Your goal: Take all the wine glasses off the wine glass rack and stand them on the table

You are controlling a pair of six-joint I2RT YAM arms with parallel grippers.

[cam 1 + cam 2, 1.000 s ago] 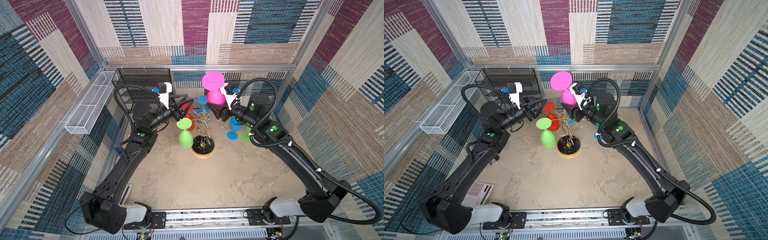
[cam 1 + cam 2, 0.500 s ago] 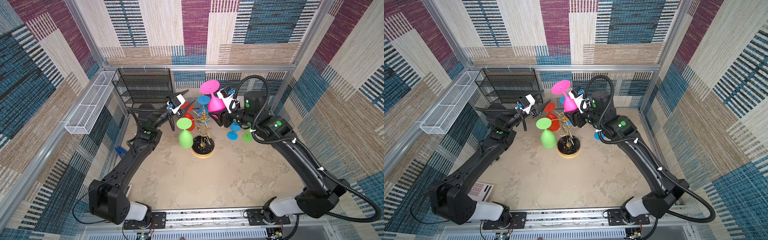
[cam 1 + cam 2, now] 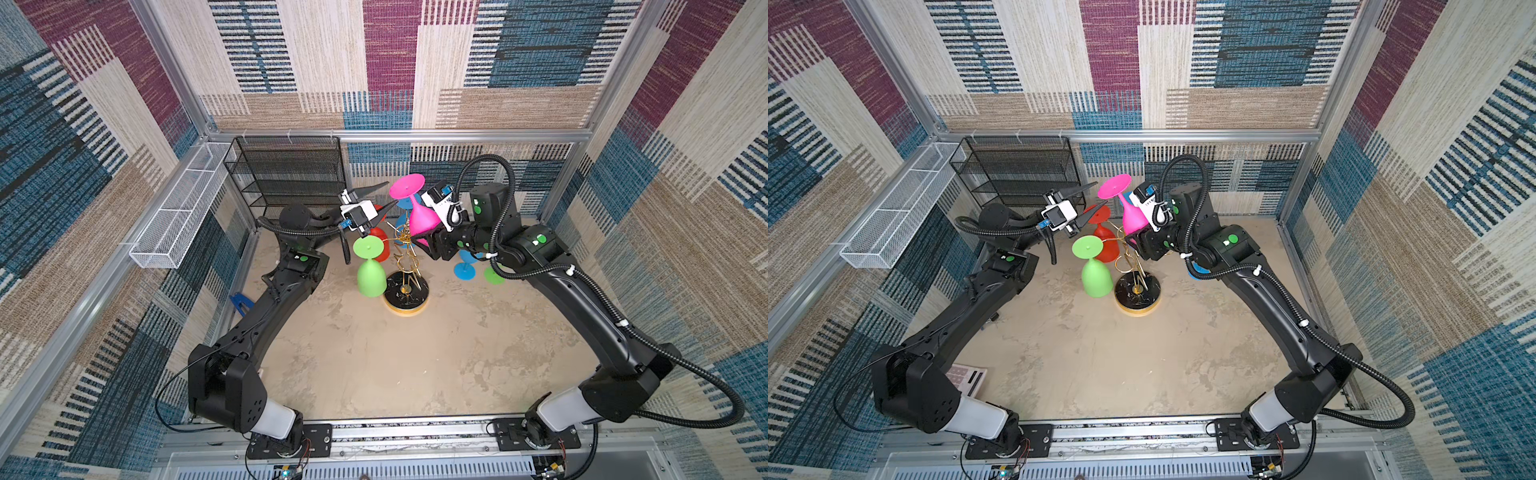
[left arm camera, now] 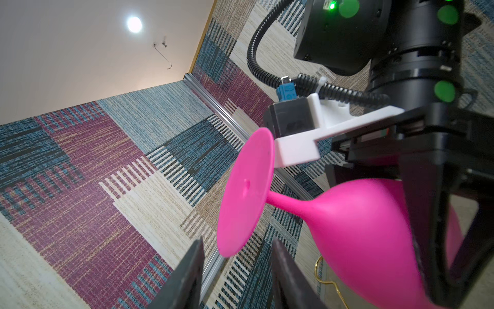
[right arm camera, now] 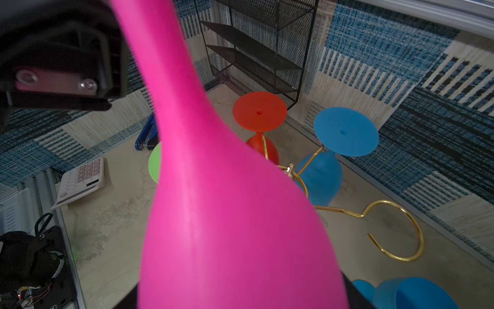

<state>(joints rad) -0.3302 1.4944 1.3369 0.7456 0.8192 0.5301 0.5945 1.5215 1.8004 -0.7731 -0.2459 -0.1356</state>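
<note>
The pink wine glass (image 3: pixel 420 216) was tilted foot-up just above the top of the gold wine glass rack (image 3: pixel 406 296), its bowl clamped in the right gripper (image 3: pixel 430 241). The left gripper (image 3: pixel 390 194) was close by, jaws apart and empty, its tips just beside the pink foot. Below, a green glass (image 3: pixel 370 276), a red glass (image 3: pixel 379 245) and a blue glass (image 5: pixel 346 131) crowded the rack's arms upside down. A black mesh shelf (image 3: pixel 291 174) stood behind.

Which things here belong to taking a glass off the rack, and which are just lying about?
Job: pink wine glass, right gripper holding it, gold wine glass rack, hanging green glass.
Lying about: black mesh shelf, white mesh basket, calculator.
</note>
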